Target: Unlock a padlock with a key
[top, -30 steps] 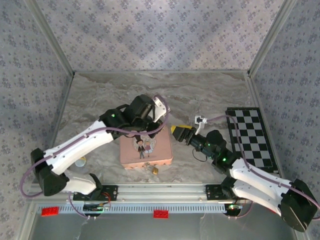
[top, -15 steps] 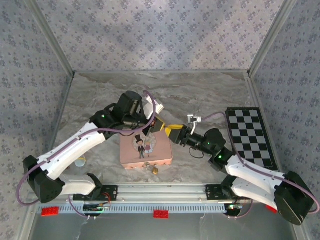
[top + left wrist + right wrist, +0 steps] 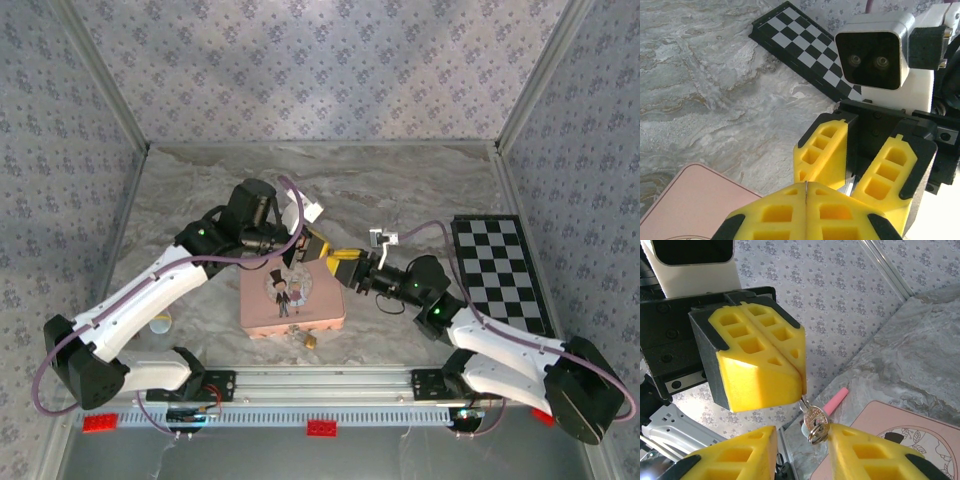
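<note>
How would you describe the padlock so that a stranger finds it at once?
Start at the pink tin in the middle of the marble table. At its near edge, a little right of centre, sits the padlock: a tiny brass-gold speck, far smaller than the tin.

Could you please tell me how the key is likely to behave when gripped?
The key looks thin and rigid, so probably won't bend. Pinched by one end in the left gripper, it may swivel when nudged. Its smooth metal could slip.
</note>
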Action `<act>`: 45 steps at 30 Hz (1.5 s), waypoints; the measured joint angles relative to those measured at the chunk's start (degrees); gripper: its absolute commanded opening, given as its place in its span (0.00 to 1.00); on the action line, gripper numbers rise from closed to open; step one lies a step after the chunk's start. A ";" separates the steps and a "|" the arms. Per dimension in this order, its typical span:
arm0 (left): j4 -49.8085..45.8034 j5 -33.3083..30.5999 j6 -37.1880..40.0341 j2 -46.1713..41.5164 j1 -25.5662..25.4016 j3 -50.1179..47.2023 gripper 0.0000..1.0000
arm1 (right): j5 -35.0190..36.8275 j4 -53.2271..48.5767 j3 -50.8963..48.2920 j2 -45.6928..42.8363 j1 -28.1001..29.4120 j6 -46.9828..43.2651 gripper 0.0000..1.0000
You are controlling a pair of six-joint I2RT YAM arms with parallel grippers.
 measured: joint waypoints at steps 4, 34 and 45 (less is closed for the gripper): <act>0.35 0.94 -0.11 0.00 0.04 0.00 0.00 | -0.11 0.68 0.20 0.28 0.00 -0.39 0.30; -0.68 3.58 -0.39 -0.81 0.72 -0.11 0.00 | 0.50 2.43 0.20 0.96 0.76 -1.92 0.18; 0.39 4.59 -0.98 -1.40 0.79 -0.55 0.00 | 0.11 3.48 0.20 0.96 1.01 -2.19 0.00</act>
